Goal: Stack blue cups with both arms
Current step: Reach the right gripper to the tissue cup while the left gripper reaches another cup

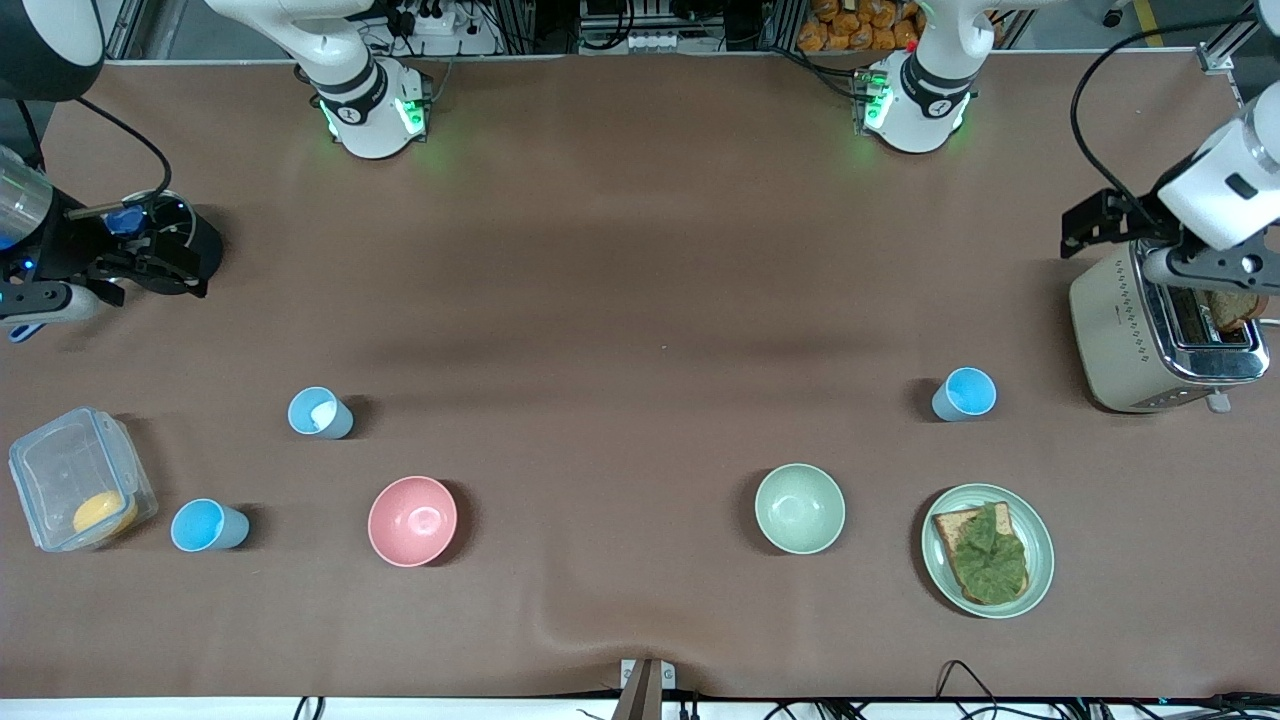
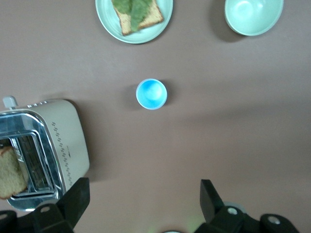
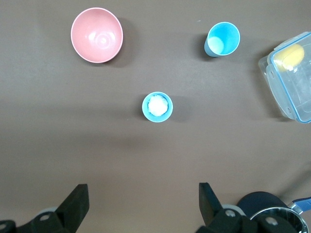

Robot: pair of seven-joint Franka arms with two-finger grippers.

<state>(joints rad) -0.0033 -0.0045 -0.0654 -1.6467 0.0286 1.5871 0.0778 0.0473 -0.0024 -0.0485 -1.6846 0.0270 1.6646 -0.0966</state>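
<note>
Three blue cups stand upright and apart on the brown table. One [image 1: 965, 394] is toward the left arm's end, also in the left wrist view [image 2: 151, 94]. Two are toward the right arm's end: one with something white inside [image 1: 320, 413] [image 3: 157, 107], and one nearer the front camera [image 1: 208, 526] [image 3: 223, 40]. My left gripper [image 1: 1160, 250] [image 2: 143, 189] is open and empty, up over the table beside the toaster. My right gripper [image 1: 150, 270] [image 3: 142, 190] is open and empty, up over the right arm's end of the table.
A pink bowl [image 1: 412, 520] and a green bowl [image 1: 799, 508] sit near the front edge. A plate with toast and lettuce [image 1: 987, 549] and a toaster [image 1: 1165, 330] are at the left arm's end. A clear container [image 1: 80, 478] and a black saucepan [image 3: 265, 213] are at the right arm's end.
</note>
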